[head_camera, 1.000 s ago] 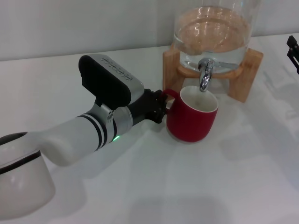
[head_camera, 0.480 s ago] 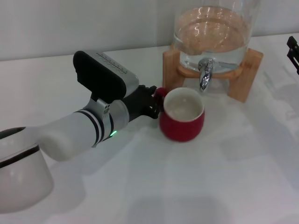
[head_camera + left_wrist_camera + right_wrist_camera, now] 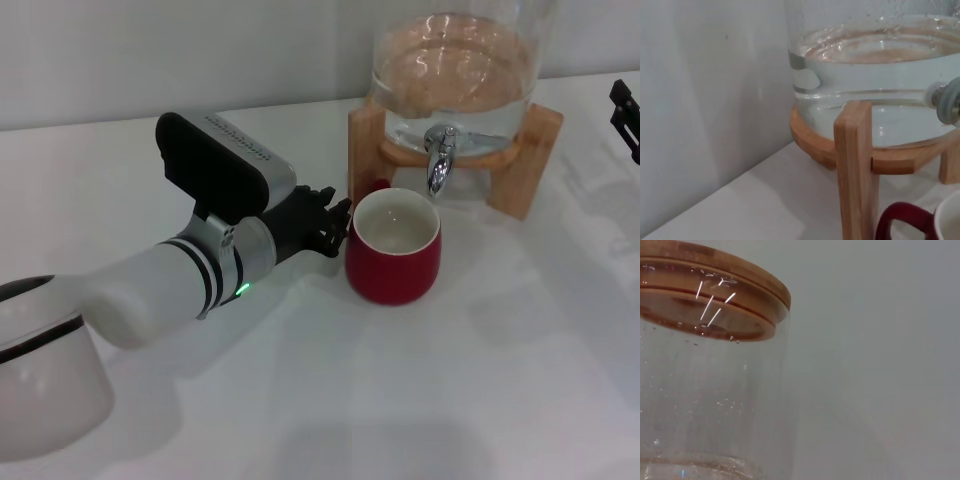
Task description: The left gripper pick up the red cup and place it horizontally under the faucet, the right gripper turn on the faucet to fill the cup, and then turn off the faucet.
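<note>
Red cup (image 3: 393, 250) sits upright on the white table (image 3: 420, 400), mouth up, cream inside visible, rim just left of and in front of the faucet (image 3: 438, 160) spout with a small gap between them. Handle (image 3: 902, 220) points back-left toward the wooden stand (image 3: 440, 165); in head view only a sliver of it shows behind the rim. Left gripper (image 3: 335, 222) is just left of the cup, black fingers (image 3: 322, 210) slightly spread and apart from the cup wall, nothing between them; contact at the handle looks like none, but the angle is poor so not certain. Left wrist view shows the stand leg up close, the glass jar (image 3: 875, 75) with water, and the handle at the lower edge. Right gripper (image 3: 626, 118) is barely in frame at the far right edge, well away from the faucet; cannot tell its finger state. Right wrist view shows only the jar's upper part and its wooden lid (image 3: 715, 295).
</note>
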Motion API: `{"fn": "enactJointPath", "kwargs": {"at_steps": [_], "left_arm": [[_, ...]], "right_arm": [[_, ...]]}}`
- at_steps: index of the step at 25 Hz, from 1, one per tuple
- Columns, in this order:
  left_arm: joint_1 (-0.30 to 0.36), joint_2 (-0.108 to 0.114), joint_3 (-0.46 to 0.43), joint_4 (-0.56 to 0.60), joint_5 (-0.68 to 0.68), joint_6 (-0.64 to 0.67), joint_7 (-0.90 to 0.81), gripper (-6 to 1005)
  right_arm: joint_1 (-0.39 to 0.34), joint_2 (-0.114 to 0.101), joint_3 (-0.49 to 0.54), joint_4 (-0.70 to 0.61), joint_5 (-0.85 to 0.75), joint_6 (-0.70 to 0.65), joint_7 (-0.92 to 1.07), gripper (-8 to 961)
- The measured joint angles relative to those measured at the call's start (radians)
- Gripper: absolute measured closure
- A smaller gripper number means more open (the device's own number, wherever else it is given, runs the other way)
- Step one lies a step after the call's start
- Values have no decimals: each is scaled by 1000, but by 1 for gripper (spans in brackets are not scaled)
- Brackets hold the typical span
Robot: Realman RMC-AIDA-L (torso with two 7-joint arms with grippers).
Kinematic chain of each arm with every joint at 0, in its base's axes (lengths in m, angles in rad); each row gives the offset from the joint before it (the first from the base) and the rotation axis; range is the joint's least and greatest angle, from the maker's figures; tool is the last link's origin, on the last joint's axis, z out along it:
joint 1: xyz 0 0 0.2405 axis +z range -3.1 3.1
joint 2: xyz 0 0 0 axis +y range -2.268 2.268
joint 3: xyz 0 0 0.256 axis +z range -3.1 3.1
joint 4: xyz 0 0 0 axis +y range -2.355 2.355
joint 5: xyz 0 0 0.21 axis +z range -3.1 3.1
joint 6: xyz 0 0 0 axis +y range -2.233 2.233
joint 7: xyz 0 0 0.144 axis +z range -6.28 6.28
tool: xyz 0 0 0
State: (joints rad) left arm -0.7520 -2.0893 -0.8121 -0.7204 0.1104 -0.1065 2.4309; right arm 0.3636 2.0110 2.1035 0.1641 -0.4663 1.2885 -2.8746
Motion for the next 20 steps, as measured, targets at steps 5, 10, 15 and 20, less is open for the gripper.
{"fn": "enactJointPath", "kwargs": {"at_steps": [5,10,15,20], "left_arm": [[18,0,1,-10,0,-2,0,799],[80,5,-6,-61,11,-2,4,798],[181,9,-9,-126,85,-2,9,798],[310,9,-46,-216,190,-3,10,798]], "right_arm": [[0,0,-1,0,0,-6,0,350],[0,0,0,0,1,-11,0,350],[1,-1,4,0,6,-31,-6,350],[6,-1,4,5,8,-56,-5,350]]}}
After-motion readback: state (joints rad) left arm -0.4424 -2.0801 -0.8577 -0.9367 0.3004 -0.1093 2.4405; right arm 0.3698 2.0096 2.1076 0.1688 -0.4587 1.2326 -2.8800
